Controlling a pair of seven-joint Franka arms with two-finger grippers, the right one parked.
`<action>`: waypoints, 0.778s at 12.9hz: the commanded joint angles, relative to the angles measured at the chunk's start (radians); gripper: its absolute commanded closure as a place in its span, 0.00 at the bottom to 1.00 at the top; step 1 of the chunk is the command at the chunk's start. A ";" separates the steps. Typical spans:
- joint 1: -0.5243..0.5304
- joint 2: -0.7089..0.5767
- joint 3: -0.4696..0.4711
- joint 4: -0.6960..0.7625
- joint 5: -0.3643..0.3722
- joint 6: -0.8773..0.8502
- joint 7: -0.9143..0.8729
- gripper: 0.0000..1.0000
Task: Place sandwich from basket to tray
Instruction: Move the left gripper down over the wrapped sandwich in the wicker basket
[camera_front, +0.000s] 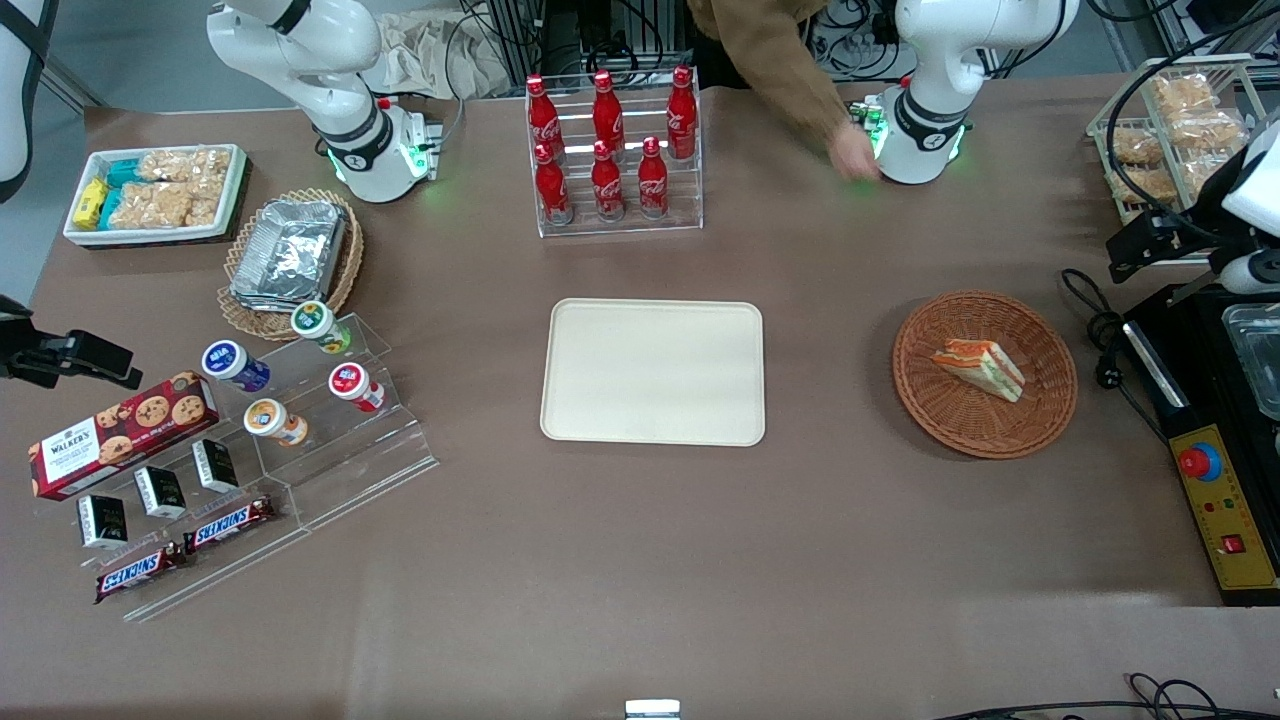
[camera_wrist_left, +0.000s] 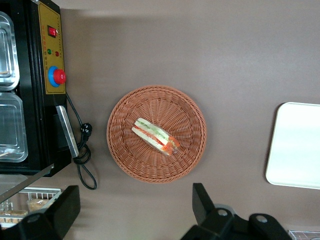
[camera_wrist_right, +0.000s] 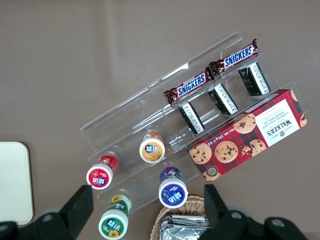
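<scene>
The sandwich (camera_front: 980, 367) (camera_wrist_left: 156, 136), a white-bread wedge with orange and green layers, lies on its side in the middle of the round reddish-brown basket (camera_front: 985, 440) (camera_wrist_left: 150, 175). The cream tray (camera_front: 652, 372) (camera_wrist_left: 295, 145) lies flat and bare at the table's centre, well apart from the basket toward the parked arm's end. My gripper (camera_front: 1150, 245) (camera_wrist_left: 134, 205) hangs high over the table at the working arm's end, off to the side of the basket and touching nothing. It is open wide, with nothing between its black fingers (camera_wrist_left: 202, 202).
A black control box (camera_front: 1215, 500) (camera_wrist_left: 50, 75) with a red button and a looped cable (camera_front: 1095, 330) sit beside the basket. A cola bottle rack (camera_front: 612, 150) stands farther back than the tray. A person's hand (camera_front: 855, 155) reaches to the working arm's base. Snack stands (camera_front: 270, 420) fill the parked arm's end.
</scene>
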 joint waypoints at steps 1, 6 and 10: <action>0.002 0.020 0.001 0.036 -0.007 -0.021 -0.014 0.00; 0.008 0.021 -0.001 -0.036 -0.015 -0.034 -0.485 0.00; 0.008 -0.038 -0.006 -0.319 -0.010 0.183 -0.732 0.00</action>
